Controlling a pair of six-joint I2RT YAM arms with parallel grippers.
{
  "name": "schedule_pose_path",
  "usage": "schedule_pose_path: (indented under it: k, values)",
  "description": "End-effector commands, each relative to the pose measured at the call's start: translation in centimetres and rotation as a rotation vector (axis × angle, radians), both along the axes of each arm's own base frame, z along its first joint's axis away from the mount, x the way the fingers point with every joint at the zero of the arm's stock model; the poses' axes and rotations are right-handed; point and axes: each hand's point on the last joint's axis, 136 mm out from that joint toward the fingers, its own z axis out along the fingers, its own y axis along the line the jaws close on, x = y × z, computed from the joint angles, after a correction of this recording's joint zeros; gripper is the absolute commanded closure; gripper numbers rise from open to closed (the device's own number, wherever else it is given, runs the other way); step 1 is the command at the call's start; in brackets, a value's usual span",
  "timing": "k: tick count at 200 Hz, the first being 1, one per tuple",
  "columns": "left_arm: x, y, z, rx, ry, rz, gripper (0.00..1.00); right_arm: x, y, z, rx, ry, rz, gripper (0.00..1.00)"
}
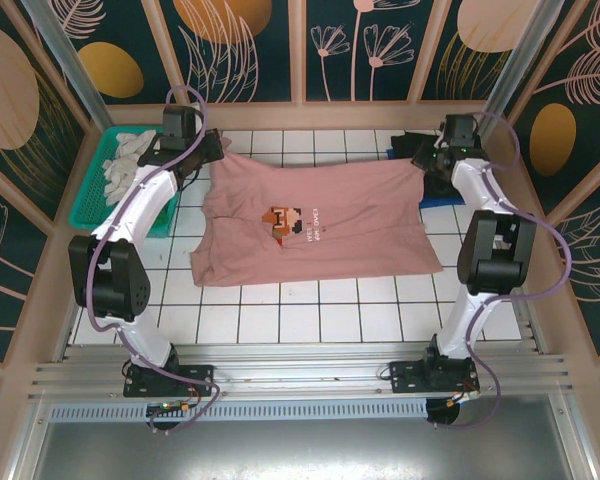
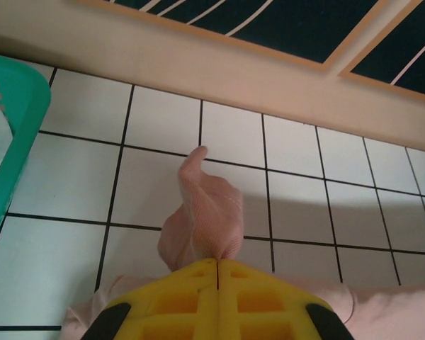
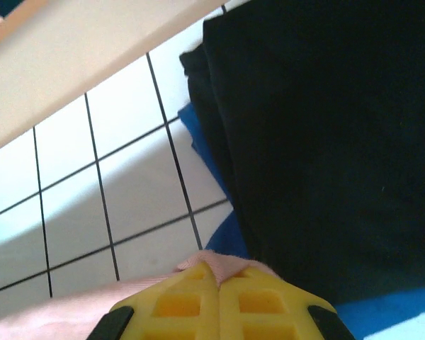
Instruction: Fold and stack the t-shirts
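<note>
Pink t-shirt (image 1: 320, 225) is mid-table with its far edge held up, not yet folded. Left gripper (image 2: 217, 263) and right gripper (image 3: 216, 273) are each clamped on a far corner. Black t-shirt (image 3: 326, 142) sits on blue t-shirt (image 3: 382, 312) at far right, likely done. White cloth (image 1: 128, 158) in basket (image 1: 84, 212) looks pending.

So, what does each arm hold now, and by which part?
Both hold the pink t-shirt: the left fingers pinch its far left corner, the right fingers its far right corner.
</note>
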Motion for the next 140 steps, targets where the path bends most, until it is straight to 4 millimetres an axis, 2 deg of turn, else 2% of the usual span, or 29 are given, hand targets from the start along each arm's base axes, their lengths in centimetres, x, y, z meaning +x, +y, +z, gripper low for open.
schedule_pose_path:
  k: [1, 36, 73, 97, 140]
  values:
    - [-0.4, 0.6, -2.3, 0.047, 0.043, 0.008, 1.0, -1.2, -0.8, -4.6, -0.009, 0.173, 0.002, 0.98]
    - [-1.3, 1.2, -3.0, 0.074, 0.036, 0.018, 1.0, -0.8, -1.2, -4.5, 0.0, 0.163, 0.005, 0.97]
    - [0.3, 1.5, -1.3, 0.109, 0.013, 0.027, 1.0, -0.1, -1.8, -3.6, 0.007, 0.146, 0.004, 0.97]
    - [1.3, 1.2, -0.3, 0.107, -0.003, 0.022, 1.0, 0.3, -1.1, -2.9, 0.055, 0.121, 0.039, 0.96]
    - [2.4, 1.1, -0.7, 0.108, -0.001, 0.022, 1.0, 0.4, 0.7, -1.2, 0.184, 0.103, 0.089, 0.93]
